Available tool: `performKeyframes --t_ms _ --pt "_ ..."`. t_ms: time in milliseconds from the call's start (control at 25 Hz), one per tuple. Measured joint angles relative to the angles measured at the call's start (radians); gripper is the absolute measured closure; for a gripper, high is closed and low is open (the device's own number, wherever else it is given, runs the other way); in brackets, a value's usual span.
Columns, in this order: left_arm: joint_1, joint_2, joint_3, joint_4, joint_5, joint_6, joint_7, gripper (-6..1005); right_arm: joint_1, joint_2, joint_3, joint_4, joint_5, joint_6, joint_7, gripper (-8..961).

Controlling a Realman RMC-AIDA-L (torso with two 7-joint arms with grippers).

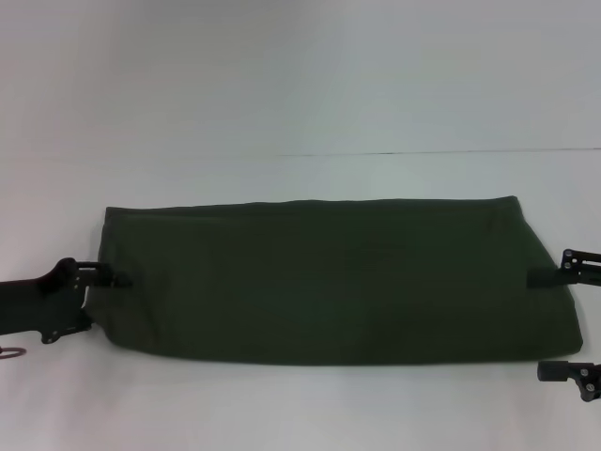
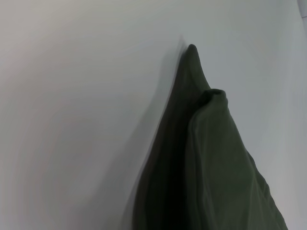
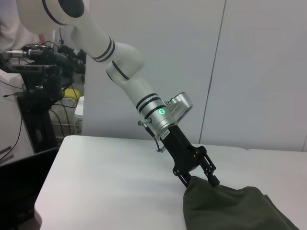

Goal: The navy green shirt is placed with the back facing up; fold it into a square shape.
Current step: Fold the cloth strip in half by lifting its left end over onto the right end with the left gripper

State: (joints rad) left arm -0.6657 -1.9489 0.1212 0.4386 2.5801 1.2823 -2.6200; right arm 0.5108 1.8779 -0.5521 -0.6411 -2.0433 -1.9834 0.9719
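Note:
The navy green shirt (image 1: pixel 329 277) lies on the white table as a long, wide folded band. My left gripper (image 1: pixel 119 279) is at the band's left edge, half open around the fabric. The right wrist view shows that same left gripper (image 3: pixel 211 179) half open around the shirt (image 3: pixel 230 208) at a raised corner. Seen from the left wrist, the shirt (image 2: pixel 211 158) rises in a folded peak. My right gripper (image 1: pixel 549 324) is at the band's right end, open, with one finger (image 1: pixel 542 277) over the cloth and the other beside the near right corner.
The white table (image 1: pixel 282 113) stretches beyond the shirt, with a seam line across the back right. In the right wrist view, a rack of equipment and cables (image 3: pixel 43 86) stands past the table's far end, and a pale wall is behind.

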Motion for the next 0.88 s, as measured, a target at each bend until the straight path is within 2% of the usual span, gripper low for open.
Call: performKeyframes --t_ms 760,880 --pt "0.0 -0.002 0.008 0.006 0.0 -0.011 0.013 697 -0.005 -0.004 -0.001 0.002 0.015 -0.002 -0.001 22" --pt "0.0 -0.001 0.008 0.006 0.0 -0.01 0.014 803 -0.006 -0.004 -0.002 0.0 0.015 -0.002 -0.001 22"
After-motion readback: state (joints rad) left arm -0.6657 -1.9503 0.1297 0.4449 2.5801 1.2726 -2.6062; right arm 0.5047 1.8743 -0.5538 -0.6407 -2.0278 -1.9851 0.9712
